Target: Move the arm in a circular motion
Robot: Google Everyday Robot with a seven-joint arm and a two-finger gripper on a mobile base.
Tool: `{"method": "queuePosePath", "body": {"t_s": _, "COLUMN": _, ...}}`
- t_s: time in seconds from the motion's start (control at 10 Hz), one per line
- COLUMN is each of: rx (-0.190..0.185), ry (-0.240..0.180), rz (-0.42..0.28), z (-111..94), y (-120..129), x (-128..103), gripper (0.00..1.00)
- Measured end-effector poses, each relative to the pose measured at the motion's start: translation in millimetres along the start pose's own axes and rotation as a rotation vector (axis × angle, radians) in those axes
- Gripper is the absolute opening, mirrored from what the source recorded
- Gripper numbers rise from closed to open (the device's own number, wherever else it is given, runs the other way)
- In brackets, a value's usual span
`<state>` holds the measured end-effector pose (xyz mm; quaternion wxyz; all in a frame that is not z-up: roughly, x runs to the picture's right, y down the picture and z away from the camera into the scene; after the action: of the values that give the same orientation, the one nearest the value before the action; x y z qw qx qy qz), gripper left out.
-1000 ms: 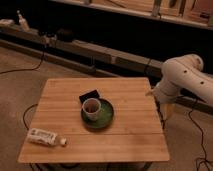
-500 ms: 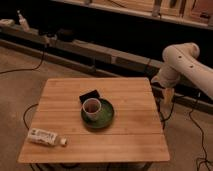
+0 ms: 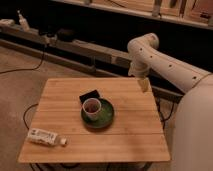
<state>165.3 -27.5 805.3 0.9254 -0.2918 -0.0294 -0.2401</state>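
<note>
My cream-white arm [image 3: 165,62] with small dark dots reaches in from the right and bends at a bulbous joint [image 3: 142,47] above the far right part of the wooden table [image 3: 60,145]. Its forearm hangs down to the small tan gripper [image 3: 144,85], which hovers well above the table's back right area, right of the bowl.
A green plate [image 3: 106,119] holds a white cup [image 3: 92,106], with a black flat object [image 3: 88,95] behind it. A white bottle [image 3: 44,136] lies at the table's front left. Cables [image 3: 25,67] run over the floor, and a dark shelf with rails [image 3: 75,45] stands behind.
The arm has swung left: the tan gripper moved from off the right edge to over the table's back right part.
</note>
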Motion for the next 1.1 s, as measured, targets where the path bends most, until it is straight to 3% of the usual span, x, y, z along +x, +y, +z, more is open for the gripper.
{"method": "queuePosePath", "body": {"t_s": 0.1, "rx": 0.011, "ry": -0.01, "rz": -0.078, "z": -4, "y": -11, "x": -38, "gripper": 0.8}}
{"method": "queuePosePath", "body": {"t_s": 0.3, "rx": 0.032, "ry": -0.032, "rz": -0.197, "z": -13, "y": -10, "x": -92, "gripper": 0.8}}
{"method": "queuePosePath", "body": {"t_s": 0.5, "rx": 0.04, "ry": -0.089, "rz": -0.304, "z": -22, "y": 11, "x": -143, "gripper": 0.8}}
{"method": "queuePosePath", "body": {"t_s": 0.7, "rx": 0.021, "ry": -0.172, "rz": -0.387, "z": -26, "y": 54, "x": -179, "gripper": 0.8}}
{"method": "queuePosePath", "body": {"t_s": 0.9, "rx": 0.008, "ry": -0.208, "rz": -0.409, "z": -28, "y": 93, "x": -179, "gripper": 0.8}}
{"method": "queuePosePath", "body": {"t_s": 1.1, "rx": 0.011, "ry": -0.187, "rz": -0.379, "z": -33, "y": 130, "x": -148, "gripper": 0.8}}
